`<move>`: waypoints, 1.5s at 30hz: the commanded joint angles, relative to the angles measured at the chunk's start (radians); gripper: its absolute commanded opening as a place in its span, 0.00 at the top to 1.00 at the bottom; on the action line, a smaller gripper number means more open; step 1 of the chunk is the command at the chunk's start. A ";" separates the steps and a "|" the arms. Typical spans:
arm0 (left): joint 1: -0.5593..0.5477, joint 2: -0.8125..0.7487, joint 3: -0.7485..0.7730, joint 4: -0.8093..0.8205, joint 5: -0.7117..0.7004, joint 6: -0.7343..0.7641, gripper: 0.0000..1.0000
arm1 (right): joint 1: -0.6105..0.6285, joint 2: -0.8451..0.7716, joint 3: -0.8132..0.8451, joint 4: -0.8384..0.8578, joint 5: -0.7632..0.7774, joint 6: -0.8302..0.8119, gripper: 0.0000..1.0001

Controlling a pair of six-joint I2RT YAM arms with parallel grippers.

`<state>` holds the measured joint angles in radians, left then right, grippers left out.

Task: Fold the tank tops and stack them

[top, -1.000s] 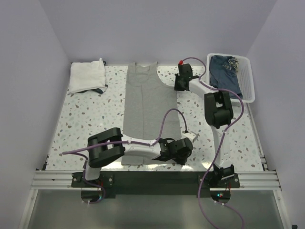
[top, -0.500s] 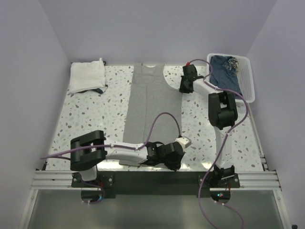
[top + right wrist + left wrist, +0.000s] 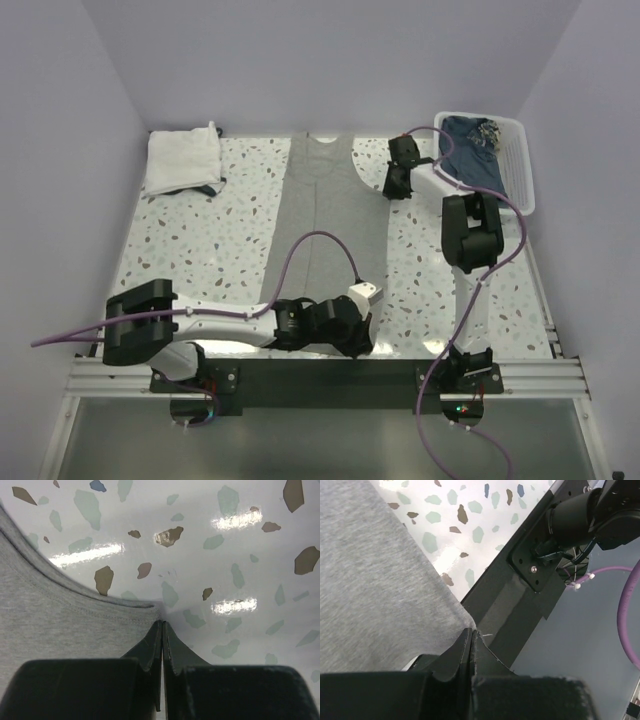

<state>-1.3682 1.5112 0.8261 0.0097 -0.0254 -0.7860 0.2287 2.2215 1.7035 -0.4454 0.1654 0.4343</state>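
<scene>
A plain grey tank top (image 3: 325, 230) lies stretched lengthwise down the middle of the speckled table, neck at the far edge. My left gripper (image 3: 358, 338) is shut on its near right hem corner (image 3: 455, 611), right at the table's front rail. At the far end, my right gripper (image 3: 396, 188) is shut on the right armhole corner (image 3: 145, 614) of the same grey cloth. A white tank top (image 3: 183, 160) lies folded at the back left, with a dark trim showing under it.
A white slatted basket (image 3: 525, 170) at the back right holds a blue garment (image 3: 470, 150). The black front rail (image 3: 510, 610) runs just under the left gripper (image 3: 471, 630). Purple walls close in the table on three sides.
The right gripper has moved to the right and dragged the grey tank top's right edge with it. The left gripper closed on the hem corner; the left arm's elbow swung leftward.
</scene>
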 commanded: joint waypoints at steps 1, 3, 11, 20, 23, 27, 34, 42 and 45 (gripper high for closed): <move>0.011 -0.074 -0.050 0.039 -0.056 -0.054 1.00 | -0.003 -0.086 0.025 -0.026 -0.015 0.040 1.00; 0.017 -0.095 -0.082 0.035 -0.073 -0.076 1.00 | -0.002 -0.106 0.021 -0.023 -0.024 0.052 1.00; 0.046 -0.210 -0.197 -0.007 -0.142 -0.142 1.00 | 0.034 -0.145 0.048 -0.003 -0.060 0.112 1.00; 0.067 -0.315 -0.295 -0.122 -0.195 -0.216 1.00 | 0.115 -0.025 0.192 -0.023 -0.075 0.172 1.00; 0.067 -0.358 -0.327 -0.169 -0.211 -0.240 1.00 | 0.136 0.018 0.229 -0.006 -0.090 0.199 1.00; 0.067 -0.417 -0.358 -0.224 -0.234 -0.268 1.00 | 0.158 0.072 0.298 0.007 -0.095 0.230 1.00; 0.067 -0.471 -0.370 -0.326 -0.269 -0.298 1.00 | 0.195 0.136 0.370 0.024 -0.092 0.253 1.00; 0.069 -0.494 -0.383 -0.362 -0.272 -0.314 1.00 | 0.227 0.188 0.439 0.020 -0.092 0.254 1.00; 0.067 -0.506 -0.389 -0.373 -0.275 -0.320 1.00 | 0.236 0.201 0.456 0.024 -0.092 0.253 1.00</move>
<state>-1.3025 1.0298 0.4496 -0.3336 -0.2707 -1.0824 0.4557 2.4042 2.1014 -0.4534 0.0784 0.6739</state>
